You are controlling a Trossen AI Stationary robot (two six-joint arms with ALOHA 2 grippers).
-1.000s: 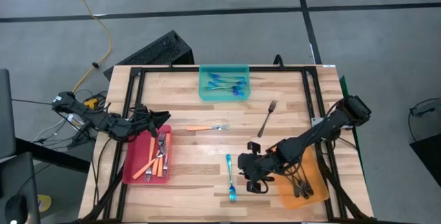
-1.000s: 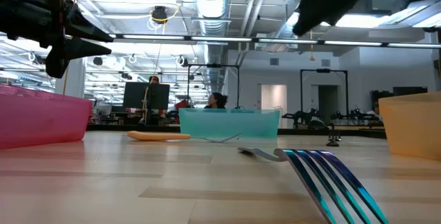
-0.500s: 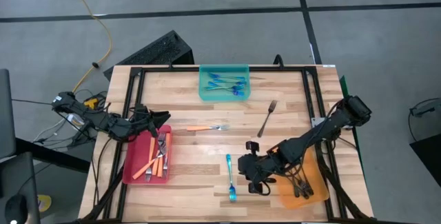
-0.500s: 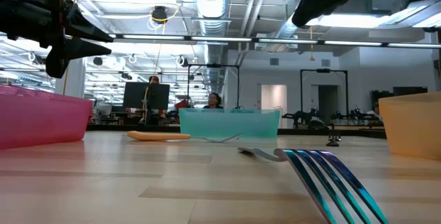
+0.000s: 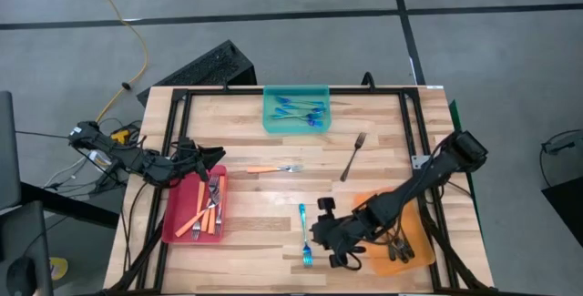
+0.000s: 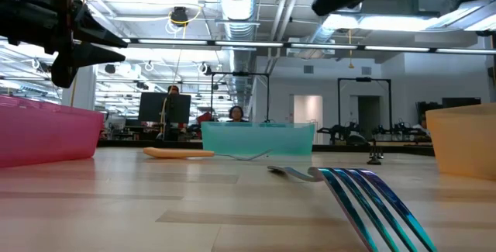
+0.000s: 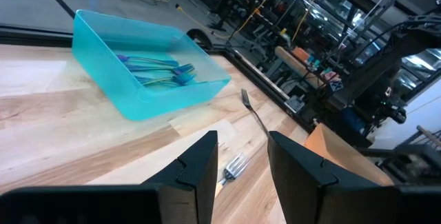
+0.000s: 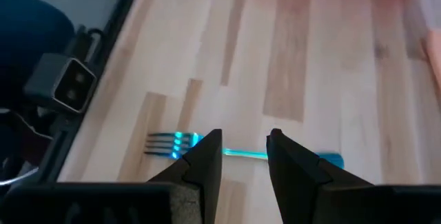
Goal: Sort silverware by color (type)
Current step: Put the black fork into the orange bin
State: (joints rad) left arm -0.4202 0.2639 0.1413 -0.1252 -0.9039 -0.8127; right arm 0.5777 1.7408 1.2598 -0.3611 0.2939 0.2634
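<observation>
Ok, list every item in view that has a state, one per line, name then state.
Left gripper: open, empty, above the flat red tray.
Right gripper: open, empty, over the loose blue fork.
Loose blue fork: flat on the table, unsorted.
Orange-handled fork: flat on the table, unsorted.
Dark grey metal fork: flat on the table, unsorted.
Teal tray: holds blue forks.
Orange tray: holds dark forks.
</observation>
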